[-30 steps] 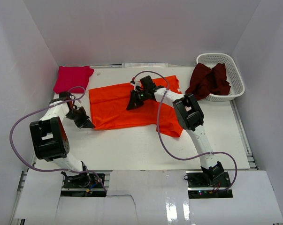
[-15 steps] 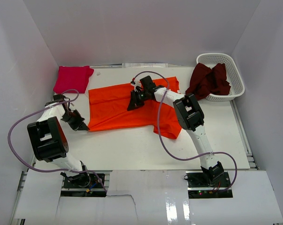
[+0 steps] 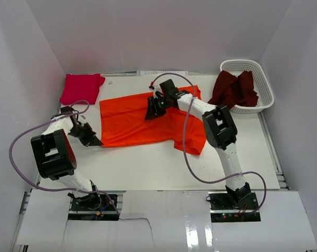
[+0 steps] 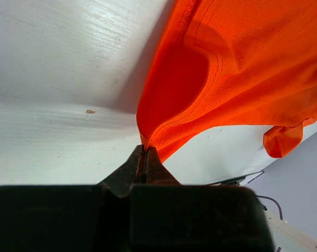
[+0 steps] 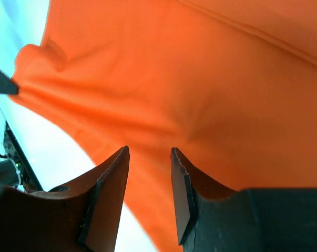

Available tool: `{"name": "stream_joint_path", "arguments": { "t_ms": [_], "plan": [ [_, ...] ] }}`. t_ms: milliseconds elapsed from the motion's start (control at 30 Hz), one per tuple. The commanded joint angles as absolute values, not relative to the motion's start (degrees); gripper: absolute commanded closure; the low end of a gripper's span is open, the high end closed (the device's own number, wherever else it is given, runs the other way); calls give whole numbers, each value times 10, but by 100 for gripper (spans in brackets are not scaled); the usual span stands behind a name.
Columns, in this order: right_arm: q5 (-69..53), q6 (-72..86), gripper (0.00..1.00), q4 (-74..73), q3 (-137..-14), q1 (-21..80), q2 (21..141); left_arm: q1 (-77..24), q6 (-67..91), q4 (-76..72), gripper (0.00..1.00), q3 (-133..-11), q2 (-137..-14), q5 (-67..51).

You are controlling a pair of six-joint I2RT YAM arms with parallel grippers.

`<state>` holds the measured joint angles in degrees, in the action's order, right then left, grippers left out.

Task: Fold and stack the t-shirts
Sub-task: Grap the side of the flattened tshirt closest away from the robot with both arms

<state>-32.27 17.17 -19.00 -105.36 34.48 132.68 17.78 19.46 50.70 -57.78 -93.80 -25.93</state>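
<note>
The orange t-shirt (image 3: 129, 123) lies spread flat across the middle of the table, one sleeve reaching toward the front right. My left gripper (image 3: 97, 141) is shut on the shirt's front left corner; the left wrist view shows the cloth (image 4: 242, 68) pinched at the tips of the left gripper (image 4: 145, 152). My right gripper (image 3: 149, 114) hovers over the shirt's back middle. Its jaws stand open there (image 5: 149, 149) with nothing between them, orange cloth (image 5: 200, 68) beneath. The magenta t-shirt (image 3: 82, 88) lies folded at the back left. The maroon t-shirt (image 3: 233, 90) hangs crumpled over the basket's edge.
A white lattice basket (image 3: 263, 79) stands at the back right corner. White walls enclose the table on the left, back and right. Purple cables loop from both arms over the table's front half.
My right gripper has opened and let go of the orange t-shirt, lifting slightly toward the back. My left gripper drew the shirt's corner a little to the left and still holds it.
</note>
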Motion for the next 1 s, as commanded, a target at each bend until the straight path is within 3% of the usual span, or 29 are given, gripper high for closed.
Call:
{"name": "stream_joint_path", "arguments": {
  "t_ms": [0, 200, 367, 567, 700, 967],
  "plan": [
    [-270, 124, 56, -235, -1037, 342, 1194, 178, 185, 497, 100, -583, -934, -282],
    [-145, 120, 50, -259, -820, 342, 964, 178, 187, 491, 100, -582, -933, -290],
    [-26, 167, 46, -372, -659, 341, 830, 178, 191, 489, 100, -577, -923, -294],
    [-75, 257, 44, -415, -540, 323, 703, 178, 217, 467, 100, -547, -870, -285],
    [-63, 293, 37, -442, -515, 287, 634, 178, 225, 459, 100, -534, -849, -289],
    [-81, 438, 41, -410, -374, 217, 469, 178, 222, 449, 100, -523, -846, -296]
  ]
}}
